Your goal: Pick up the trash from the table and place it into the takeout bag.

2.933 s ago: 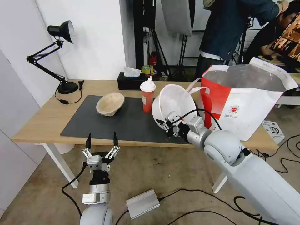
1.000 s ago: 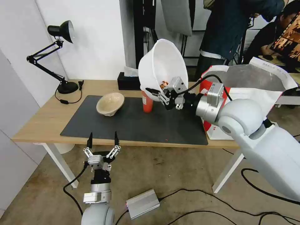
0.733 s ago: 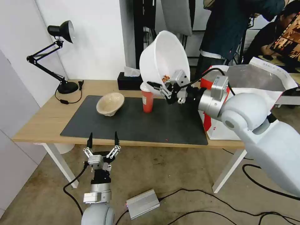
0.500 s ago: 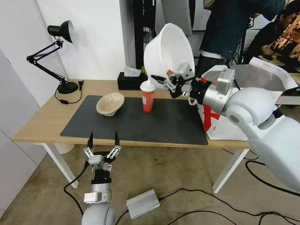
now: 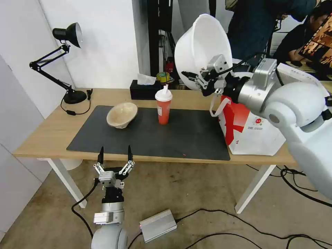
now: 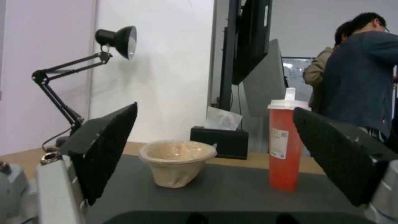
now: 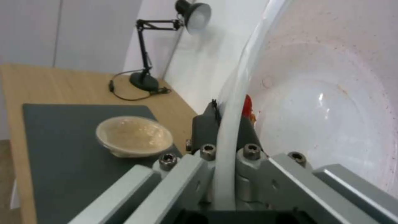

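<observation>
My right gripper (image 5: 200,79) is shut on the rim of the large white bowl (image 5: 202,48), holding it tipped on edge in the air above the table (image 5: 52,128), just left of the takeout bag's (image 5: 249,131) open top. In the right wrist view the fingers (image 7: 207,124) pinch that rim, and a red shell bit (image 7: 247,104) sits inside the bowl (image 7: 331,93). The red drink cup (image 5: 163,107) and the beige pulp bowl (image 5: 121,114) stand on the dark mat (image 5: 186,135). My left gripper (image 5: 114,154) hangs open in front of the table's front edge, facing the pulp bowl (image 6: 176,161) and the cup (image 6: 286,146).
A black desk lamp (image 5: 67,34) stands at the table's back left and a black tissue box (image 5: 143,90) at the back middle. People stand behind the bag. A silver box (image 5: 157,224) and cables lie on the floor.
My right arm has lifted the white bowl from beside the cup and the bag, mostly straight up. The left arm has stayed put.
</observation>
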